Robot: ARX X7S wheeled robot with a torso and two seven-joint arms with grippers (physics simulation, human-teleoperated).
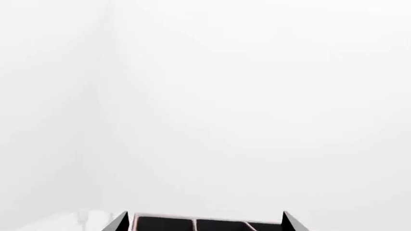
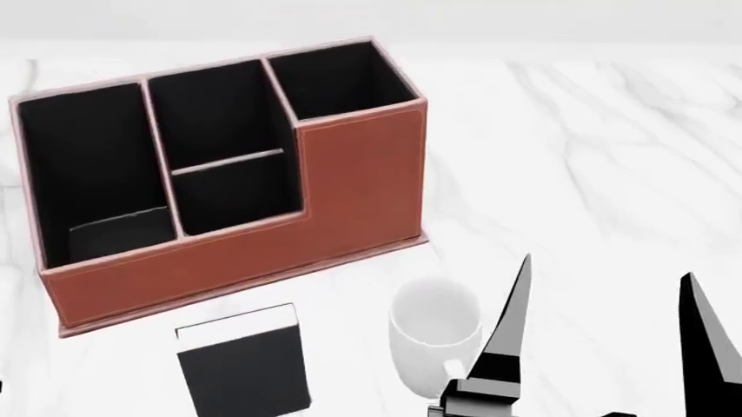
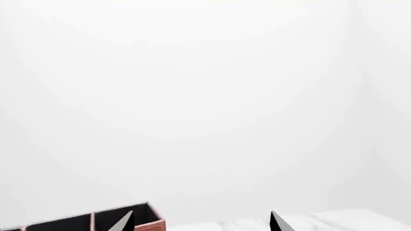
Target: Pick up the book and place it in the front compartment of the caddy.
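Just right of the white mug (image 2: 433, 334), your right gripper (image 2: 609, 300) hangs wide open, empty, fingers pointing forward; the book (image 2: 246, 358) lies left of the mug, before the caddy (image 2: 347, 187)

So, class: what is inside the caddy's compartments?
The caddy shows black lining in all four compartments. A flat dark grey patch lies low in the large left compartment; whether it is an object or a reflection is unclear. The front wall hides the compartments' lowest front parts.
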